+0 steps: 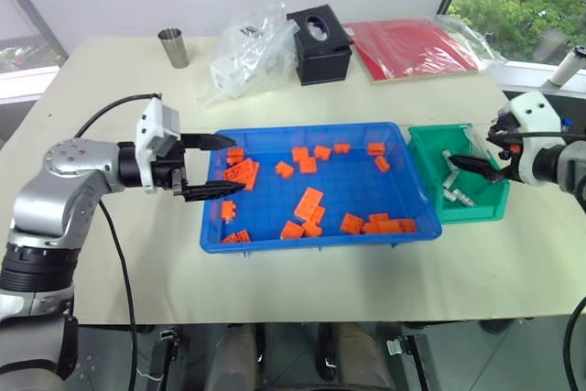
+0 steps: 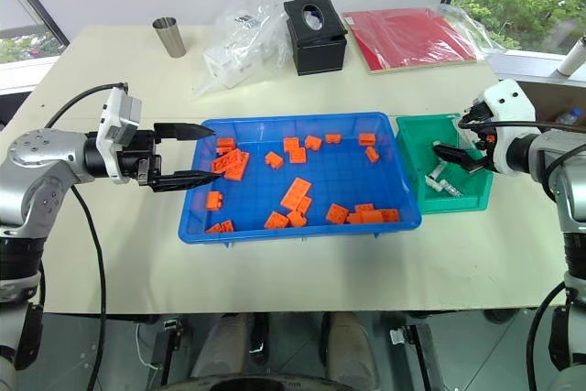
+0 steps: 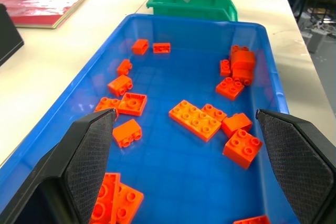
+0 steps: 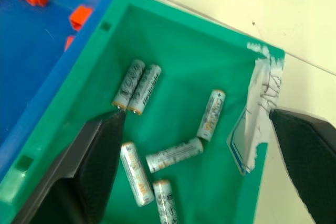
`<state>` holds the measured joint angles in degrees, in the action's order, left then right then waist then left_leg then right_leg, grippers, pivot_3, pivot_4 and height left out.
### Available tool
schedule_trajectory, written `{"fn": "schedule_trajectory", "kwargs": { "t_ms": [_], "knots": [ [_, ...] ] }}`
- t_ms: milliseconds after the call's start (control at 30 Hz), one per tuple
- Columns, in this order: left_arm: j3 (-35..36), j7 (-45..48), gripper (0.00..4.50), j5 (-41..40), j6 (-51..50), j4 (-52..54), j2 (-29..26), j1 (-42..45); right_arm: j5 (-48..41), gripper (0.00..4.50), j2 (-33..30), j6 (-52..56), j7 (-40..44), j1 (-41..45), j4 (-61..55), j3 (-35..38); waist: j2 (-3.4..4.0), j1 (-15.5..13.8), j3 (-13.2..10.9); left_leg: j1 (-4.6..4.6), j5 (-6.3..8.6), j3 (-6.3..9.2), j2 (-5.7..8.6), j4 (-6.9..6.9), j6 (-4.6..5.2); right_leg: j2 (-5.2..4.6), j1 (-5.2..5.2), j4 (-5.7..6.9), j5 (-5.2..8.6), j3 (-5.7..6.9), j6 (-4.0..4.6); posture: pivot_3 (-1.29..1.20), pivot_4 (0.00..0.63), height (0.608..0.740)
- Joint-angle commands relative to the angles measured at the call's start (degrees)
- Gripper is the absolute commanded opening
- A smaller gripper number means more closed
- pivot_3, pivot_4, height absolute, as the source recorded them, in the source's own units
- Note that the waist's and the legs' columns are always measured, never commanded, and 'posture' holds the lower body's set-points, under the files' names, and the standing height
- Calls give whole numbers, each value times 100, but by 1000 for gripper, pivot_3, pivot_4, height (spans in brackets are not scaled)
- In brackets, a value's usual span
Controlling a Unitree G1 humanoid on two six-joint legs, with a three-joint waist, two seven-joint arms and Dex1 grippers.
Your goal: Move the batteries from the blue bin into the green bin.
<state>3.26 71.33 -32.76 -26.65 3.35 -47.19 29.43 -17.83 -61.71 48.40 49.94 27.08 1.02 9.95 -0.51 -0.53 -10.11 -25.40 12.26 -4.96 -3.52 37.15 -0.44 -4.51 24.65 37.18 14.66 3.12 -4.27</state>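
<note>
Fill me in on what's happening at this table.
A two-armed robot is sorting batteries out of a blue bin into a green bin. The right claw hangs open over the green bin, where six batteries lie. The left claw is open at the blue bin's left edge; I see just orange bricks there.

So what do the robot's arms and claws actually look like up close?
Each arm is made of rounded silver-grey shells with black joints and ends in a white block at the wrist. A thin black cable loops along each arm. The left gripper and right gripper each have two black, pointed fingers, and their inner faces have a fine woven texture.
</note>
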Motion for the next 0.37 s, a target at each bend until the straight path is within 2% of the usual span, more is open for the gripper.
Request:
{"fn": "schedule_trajectory", "kwargs": {
  "t_ms": [33,133,267,367],
  "knots": [
    [379,89,4500,-73,-73,-115,-306,136,-238,4448,-680,-1677,1663,-387,377,680,-1,-21,-1,-2,0,1,0,0,0,0,0,-2,0,1,0,0,150,736],
    [611,272,4500,-166,-156,-261,-618,54,-378,4448,-1102,-2410,2734,-733,930,912,-3,-8,-1,1,0,3,1,0,0,0,-7,-7,3,1,-5,0,150,736],
    [859,424,4500,-119,-124,-412,-909,-143,-332,4448,-1337,-2846,3319,-919,1416,870,0,47,0,11,0,-3,-2,4,0,-2,-12,-5,3,0,-2,0,150,736],
    [966,481,4500,-101,-64,-381,-985,-285,-343,4448,-1301,-2941,3415,-964,1484,855,1,90,0,15,0,-2,-5,3,-1,-2,-13,0,3,1,-2,0,150,736]
  ]
}}
